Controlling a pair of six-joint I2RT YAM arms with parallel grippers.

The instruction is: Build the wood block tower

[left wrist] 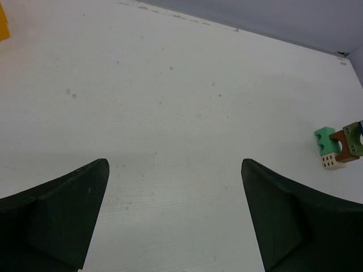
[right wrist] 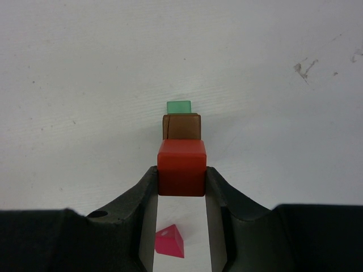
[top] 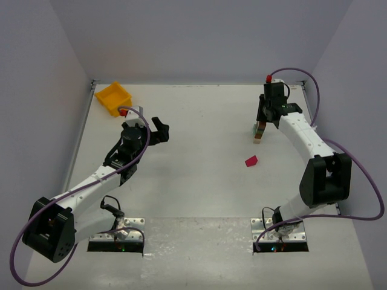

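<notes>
The wood block tower (top: 259, 134) stands at the right of the table, its green and brown blocks (left wrist: 339, 148) showing over a pale one. In the right wrist view an orange-red block (right wrist: 181, 164) shows in front of the brown block (right wrist: 182, 127) and green block (right wrist: 179, 106). My right gripper (right wrist: 181, 173) is opening around the orange-red block, a fingertip at each side; whether the block rests on the stack I cannot tell. A magenta wedge (top: 251, 161) lies loose on the table nearer the arm bases. My left gripper (top: 162, 130) hangs open and empty, far left of the tower.
A yellow bin (top: 113, 97) sits at the far left corner of the table. White walls close the table at the back and both sides. The magenta wedge (right wrist: 170, 241) lies below my right gripper's fingers.
</notes>
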